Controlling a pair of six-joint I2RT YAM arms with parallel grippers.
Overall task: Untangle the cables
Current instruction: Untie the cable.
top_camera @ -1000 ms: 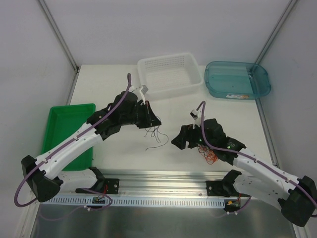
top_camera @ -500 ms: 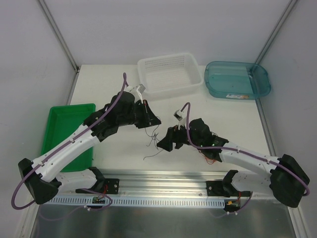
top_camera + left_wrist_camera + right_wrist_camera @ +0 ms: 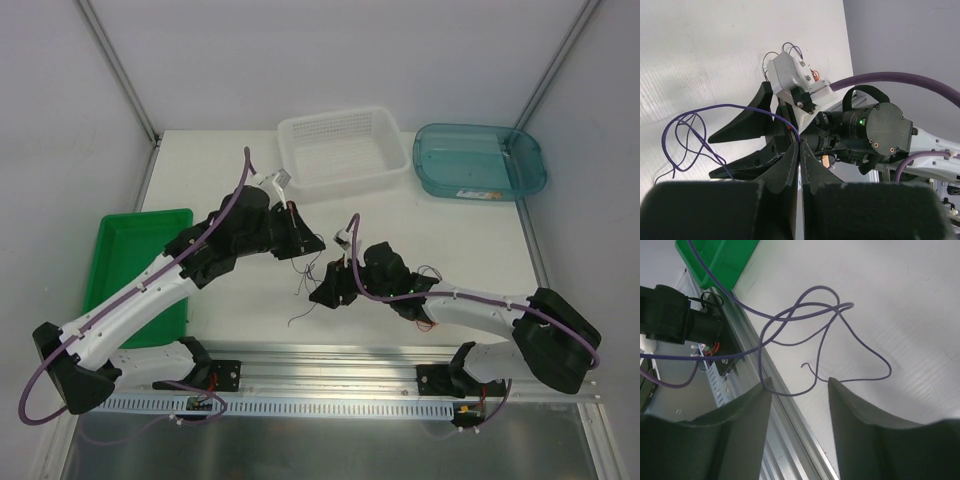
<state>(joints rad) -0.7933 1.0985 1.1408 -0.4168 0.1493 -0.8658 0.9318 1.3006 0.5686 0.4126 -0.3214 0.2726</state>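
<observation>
A thin purple cable [image 3: 690, 120] loops over the white table and runs up into my left gripper [image 3: 801, 145], which is shut on it. In the top view the left gripper [image 3: 312, 246] holds this strand [image 3: 300, 300] hanging above the table. My right gripper [image 3: 318, 293] sits just below it, fingers open. In the right wrist view the purple cable [image 3: 812, 310] curls in front of the right gripper [image 3: 799, 382], and one bend lies between the open fingertips, touching the left one. A small orange-red tangle of cables [image 3: 428, 322] lies beside the right forearm.
A white mesh basket [image 3: 340, 150] and a teal tub [image 3: 480, 160] stand at the back of the table. On the left lies a green tray [image 3: 140, 250]. An aluminium rail [image 3: 330, 360] runs along the near edge, right below the right gripper.
The right arm has swung left, from beside the orange tangle to the strand hanging from the left gripper, and its jaws have narrowed. The left gripper stays shut on the cable.
</observation>
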